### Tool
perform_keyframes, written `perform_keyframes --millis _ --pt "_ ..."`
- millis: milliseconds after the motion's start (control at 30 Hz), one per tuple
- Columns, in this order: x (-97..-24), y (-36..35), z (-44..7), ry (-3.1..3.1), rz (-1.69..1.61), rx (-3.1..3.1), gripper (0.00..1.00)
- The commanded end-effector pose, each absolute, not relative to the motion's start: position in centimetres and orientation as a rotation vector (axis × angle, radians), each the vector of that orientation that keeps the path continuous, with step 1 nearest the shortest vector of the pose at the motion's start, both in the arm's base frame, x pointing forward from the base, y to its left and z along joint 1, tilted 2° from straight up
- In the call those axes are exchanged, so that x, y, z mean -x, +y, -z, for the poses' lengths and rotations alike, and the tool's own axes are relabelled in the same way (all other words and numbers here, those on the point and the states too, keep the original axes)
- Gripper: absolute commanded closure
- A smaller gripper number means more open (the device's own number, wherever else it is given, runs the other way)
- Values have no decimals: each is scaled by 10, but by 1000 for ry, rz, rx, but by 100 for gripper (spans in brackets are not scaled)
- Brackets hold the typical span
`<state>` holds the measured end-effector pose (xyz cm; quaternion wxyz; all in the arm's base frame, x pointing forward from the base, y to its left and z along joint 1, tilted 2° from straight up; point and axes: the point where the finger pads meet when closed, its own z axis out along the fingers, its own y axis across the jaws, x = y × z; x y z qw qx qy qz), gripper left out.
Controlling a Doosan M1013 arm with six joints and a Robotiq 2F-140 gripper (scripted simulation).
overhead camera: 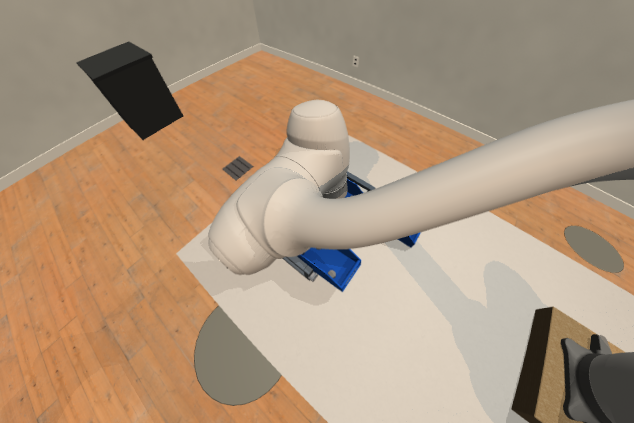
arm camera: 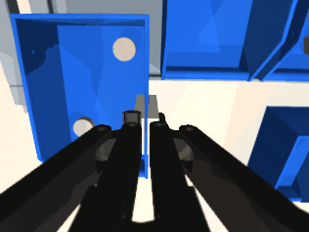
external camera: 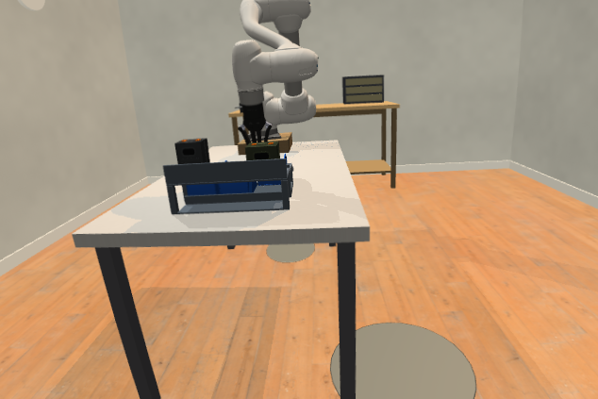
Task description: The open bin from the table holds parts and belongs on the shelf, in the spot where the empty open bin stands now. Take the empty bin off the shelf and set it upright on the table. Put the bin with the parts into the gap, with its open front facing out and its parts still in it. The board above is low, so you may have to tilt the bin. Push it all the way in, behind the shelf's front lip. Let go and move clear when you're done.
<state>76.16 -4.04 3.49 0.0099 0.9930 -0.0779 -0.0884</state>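
My gripper (arm camera: 147, 108) is shut on the right side wall of the blue bin with parts (overhead camera: 335, 263) (arm camera: 90, 72). Two pale round parts (arm camera: 124, 49) (arm camera: 83, 127) lie in this bin. The bin's back end overlaps the grey shelf (external camera: 224, 172) (arm camera: 110, 6) at the left-hand gap in the wrist view, and the rest sticks out in front. Whether it rests on the shelf's lip I cannot tell. The empty blue bin (overhead camera: 412, 240) (arm camera: 284, 128) stands on the table to the right, partly out of the wrist view. The arm hides the gripper in the top view.
Other blue bins (arm camera: 205, 33) stand on the shelf, right of the held bin in the wrist view. Two dark boxes (external camera: 191, 152) (external camera: 262, 151) with orange marks stand above the shelf. The white table (overhead camera: 368, 346) (external camera: 323, 196) carries the shelf and the arm's wooden base block (overhead camera: 550, 356).
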Motion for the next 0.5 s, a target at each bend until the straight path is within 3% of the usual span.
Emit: perform_keyframes --millis 0,467 --pt "-765 -41 -35 -243 276 -3100 90" --pt "-771 -42 -35 -243 276 -3100 90"
